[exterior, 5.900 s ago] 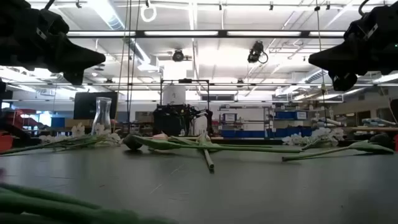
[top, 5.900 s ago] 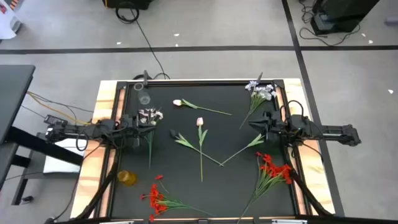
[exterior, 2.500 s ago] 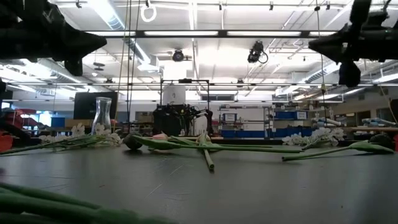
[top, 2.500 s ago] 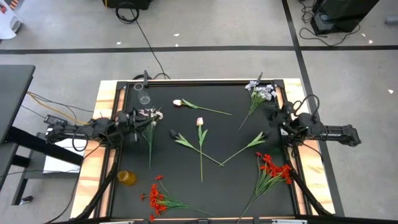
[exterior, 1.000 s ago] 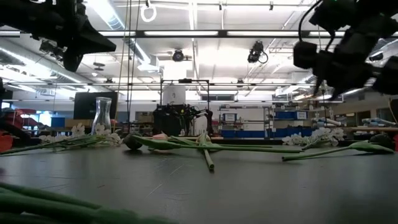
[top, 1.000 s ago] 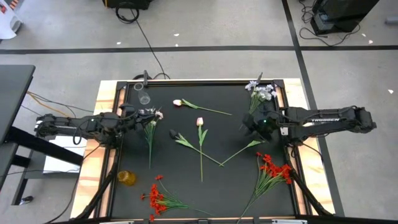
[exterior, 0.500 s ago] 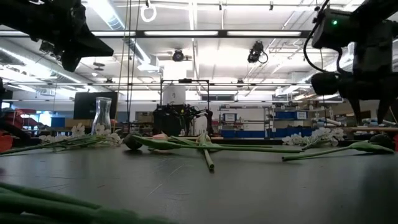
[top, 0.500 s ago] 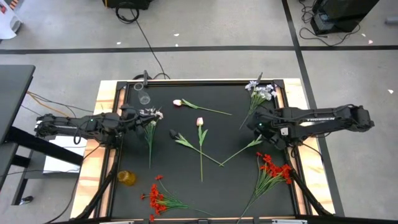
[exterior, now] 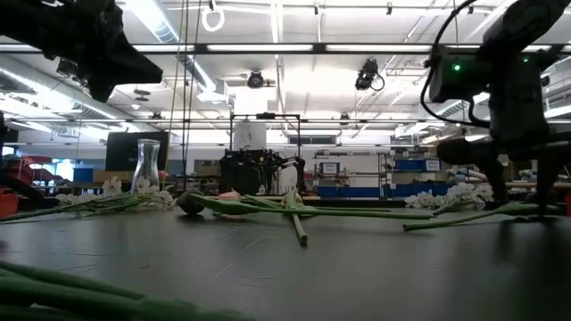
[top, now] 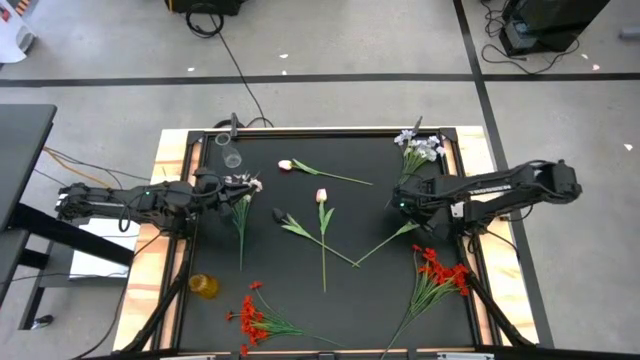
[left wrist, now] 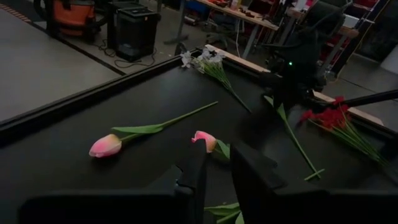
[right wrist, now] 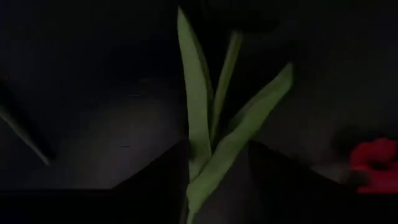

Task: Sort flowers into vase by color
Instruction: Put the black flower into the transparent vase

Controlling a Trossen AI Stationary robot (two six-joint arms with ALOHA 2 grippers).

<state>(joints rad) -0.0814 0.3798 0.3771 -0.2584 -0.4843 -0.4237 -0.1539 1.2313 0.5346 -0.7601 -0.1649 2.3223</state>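
Right gripper (top: 402,205) is low over the mat (top: 380,290) at the right side, above the leafy end of the tulip (top: 385,243) that lies slantwise right of centre. In the right wrist view its fingers (right wrist: 149,177) stand wide apart with the leaves (right wrist: 205,137) between them, nothing gripped yet. Left gripper (top: 205,185) hangs at the left edge beside the white spray (top: 241,190); its fingers (left wrist: 193,171) show only a narrow gap and hold nothing.

Flower positions:
- two more pink tulips (top: 322,197) mid-mat;
- white spray far right (top: 418,148);
- red sprays near left (top: 250,315) and near right (top: 440,272);
- clear vase (top: 232,158) far left, amber one (top: 204,286) near left.

Handling, judged: artificial stems, light, thin and springy. Leaves are soft and will fold or slip under the pads. The stem just off the leaf cluster looks the better hold. A long stem will droop and swing once lifted, so getting it into a narrow vase neck will be fiddly.

Hard to make out:
- right wrist view is very dark, and the tulip's bloom is not visible in it;
- in the high view the arm covers that flower's upper end;
- cannot tell whether the fingertips touch the mat.
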